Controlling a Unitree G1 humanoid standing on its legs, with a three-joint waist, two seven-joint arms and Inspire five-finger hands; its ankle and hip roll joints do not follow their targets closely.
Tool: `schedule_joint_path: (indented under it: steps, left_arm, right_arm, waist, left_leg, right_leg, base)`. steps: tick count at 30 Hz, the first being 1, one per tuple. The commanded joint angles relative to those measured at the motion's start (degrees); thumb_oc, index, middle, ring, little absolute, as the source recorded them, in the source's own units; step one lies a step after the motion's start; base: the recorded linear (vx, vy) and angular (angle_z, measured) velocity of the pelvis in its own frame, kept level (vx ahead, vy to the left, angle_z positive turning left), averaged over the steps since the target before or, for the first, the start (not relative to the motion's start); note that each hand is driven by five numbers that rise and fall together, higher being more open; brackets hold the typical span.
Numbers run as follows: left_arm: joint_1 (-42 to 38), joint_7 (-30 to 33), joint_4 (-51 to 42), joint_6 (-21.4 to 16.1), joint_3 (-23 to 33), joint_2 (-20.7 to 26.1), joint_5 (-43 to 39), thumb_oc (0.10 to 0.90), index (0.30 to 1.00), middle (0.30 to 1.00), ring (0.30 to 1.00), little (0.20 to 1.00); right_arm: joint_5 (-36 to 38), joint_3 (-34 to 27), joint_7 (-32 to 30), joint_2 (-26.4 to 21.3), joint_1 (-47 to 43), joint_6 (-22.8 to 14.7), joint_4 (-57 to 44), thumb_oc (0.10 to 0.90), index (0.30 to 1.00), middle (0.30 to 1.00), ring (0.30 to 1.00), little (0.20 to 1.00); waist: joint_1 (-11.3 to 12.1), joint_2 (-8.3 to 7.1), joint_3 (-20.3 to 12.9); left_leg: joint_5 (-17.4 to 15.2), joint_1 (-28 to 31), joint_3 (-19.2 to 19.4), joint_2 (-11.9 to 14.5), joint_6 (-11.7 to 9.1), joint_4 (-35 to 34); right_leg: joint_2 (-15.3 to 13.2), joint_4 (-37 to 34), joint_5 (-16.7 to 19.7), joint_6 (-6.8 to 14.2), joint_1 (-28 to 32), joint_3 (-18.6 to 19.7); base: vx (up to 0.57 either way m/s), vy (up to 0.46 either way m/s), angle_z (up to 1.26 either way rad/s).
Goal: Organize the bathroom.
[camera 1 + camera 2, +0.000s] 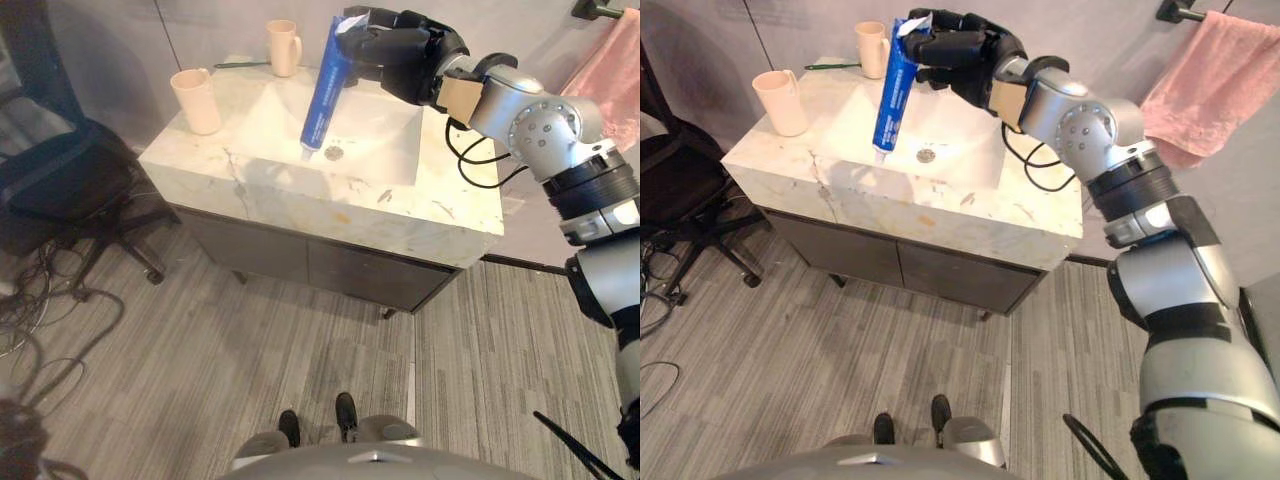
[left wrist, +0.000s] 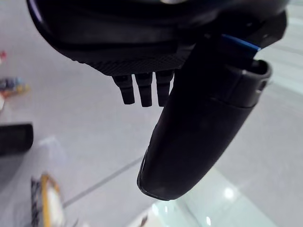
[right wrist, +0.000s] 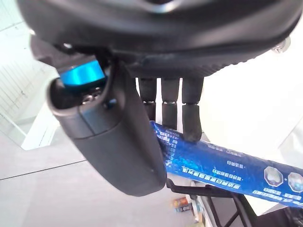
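Desk (image 1: 440, 215): marble, basin sunk in the middle; a dropped tube would land in it.
Right hand (image 1: 400, 50): fingers (image 3: 191, 113) curled round the toothpaste tube (image 1: 325, 90), held by its crimped end, cap hanging over the basin.
Cups (image 1: 198, 100): two at the rim; a swing could topple them.
Left hand (image 2: 189, 137): off the desk, fingers loosely bent, empty.

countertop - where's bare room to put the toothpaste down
The right hand holds the toothpaste tube over the sink basin. The countertop right of the basin is bare. The left end is crowded: one cup, another cup and a toothbrush at the back.
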Motion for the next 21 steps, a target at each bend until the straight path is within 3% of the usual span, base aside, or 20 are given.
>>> schedule_joint_path:
  steps: [1,4,7,10,12,14,15,17,20,21]
  left_arm:
    - [1.5,1.7,5.8,-1.9,-4.2,1.7,3.7,0.800,0.900,0.900,0.900,0.900]
    - [2.9,2.3,6.6,-0.8,-2.9,4.9,1.1,0.800,0.900,0.900,0.900,0.900]
    - [9.6,1.6,6.8,-0.3,3.0,8.0,-2.0,0.800,0.900,0.900,0.900,0.900]
    - [23.3,-0.5,6.7,0.8,15.0,10.6,-3.8,0.800,0.900,0.900,0.900,0.900]
    - [31.1,-0.7,6.3,1.9,21.5,10.6,-4.7,0.800,0.900,0.900,0.900,0.900]
    - [44.5,-1.2,5.4,2.7,31.8,9.4,-4.2,0.800,0.900,0.900,0.900,0.900]
    - [58.3,-1.8,4.8,3.1,42.2,6.4,-4.5,0.800,0.900,0.900,0.900,0.900]
    - [74.2,-3.6,4.2,3.2,51.8,0.0,0.7,0.800,0.900,0.900,0.900,0.900]
    - [88.3,-5.3,5.0,2.6,55.7,-10.5,5.6,0.800,0.900,0.900,0.900,0.900]
    - [93.1,-4.9,6.3,0.7,55.6,-16.1,6.3,0.800,0.900,0.900,0.900,0.900]
  right_arm:
    - [5.2,-3.2,1.5,-3.5,-7.0,-5.9,0.0,0.400,0.300,0.300,0.300,0.300]
    - [5.6,-3.7,0.9,-4.8,-6.5,-5.9,-1.9,0.400,0.300,0.300,0.300,0.300]
    - [4.9,-5.4,0.0,-5.7,-4.5,-6.4,-4.3,0.400,0.300,0.300,0.300,0.300]
    - [2.9,-8.3,-1.9,-6.0,-1.5,-6.6,-8.3,0.400,0.300,0.300,0.300,0.300]
    - [2.0,-9.6,-2.9,-6.0,0.1,-6.6,-10.5,0.400,0.300,0.300,0.300,0.300]
    - [0.8,-11.1,-3.7,-6.0,2.8,-6.8,-13.5,0.400,0.300,0.300,0.300,0.300]
    - [-0.3,-13.0,-4.3,-6.1,5.4,-6.5,-16.1,0.400,0.300,0.300,0.300,0.300]
    - [-2.0,-14.4,-5.0,-5.2,8.1,-6.4,-19.3,0.400,0.300,0.300,0.300,0.300]
    - [-2.9,-15.8,-7.5,-4.0,10.6,-5.6,-24.0,0.400,0.300,0.300,0.300,0.300]
    - [-2.8,-16.2,-8.0,-4.1,11.0,-5.3,-24.8,0.400,0.300,0.300,0.300,0.300]
  waist:
    - [3.5,0.65,-14.9]
    - [3.9,0.58,-14.6]
    - [4.5,0.42,-14.1]
    - [5.5,-0.20,-13.3]
    - [5.9,-0.24,-13.1]
    - [6.6,-0.31,-12.6]
    - [7.2,-0.57,-12.2]
    - [7.4,-0.37,-11.5]
    - [7.6,-0.60,-10.8]
    - [7.6,-0.88,-10.6]
  left_leg:
    - [-3.1,0.2,0.3,1.5,-0.6,-0.1]
    - [-3.2,-0.1,-0.1,1.4,-0.5,-0.1]
    - [-3.0,-0.5,-0.8,1.3,-0.5,-0.1]
    - [-2.9,-0.7,-1.9,1.0,-0.4,-0.1]
    - [-2.9,-0.8,-2.3,0.9,-0.2,-0.1]
    - [-2.8,-0.9,-2.9,0.7,0.0,-0.1]
    - [-2.9,-1.1,-3.5,0.5,0.2,0.0]
    - [-3.0,-1.3,-4.2,0.4,0.5,0.2]
    - [-3.1,-1.7,-4.9,0.2,0.9,0.7]
    - [-3.2,-1.8,-5.2,0.0,1.0,0.9]
  right_leg:
    - [-0.6,-0.5,-6.3,4.5,2.6,-5.1]
    - [-0.6,-0.5,-6.4,4.4,2.5,-5.5]
    - [-0.7,-0.5,-6.2,4.3,2.3,-6.0]
    - [-0.7,-0.5,-6.3,4.1,2.4,-6.2]
    - [-0.7,-0.4,-6.3,4.0,2.4,-6.3]
    - [-0.7,-0.3,-6.4,3.9,2.3,-6.4]
    - [-0.6,-0.1,-6.5,3.8,2.3,-6.3]
    - [-0.6,0.2,-6.7,3.7,2.1,-6.3]
    - [-0.6,0.8,-7.1,3.5,1.9,-5.9]
    - [-0.5,1.0,-7.2,3.5,1.8,-5.6]
  base:
    - [-0.02,0.040,0.07]
    - [-0.02,0.024,0.07]
    - [-0.03,0.017,0.12]
    - [-0.02,0.018,0.16]
    - [-0.01,0.014,0.05]
    - [-0.02,0.011,0.07]
    - [0.00,0.000,0.00]
    - [-0.04,0.016,-0.01]
    - [-0.02,0.009,-0.04]
    - [-0.02,0.022,0.04]
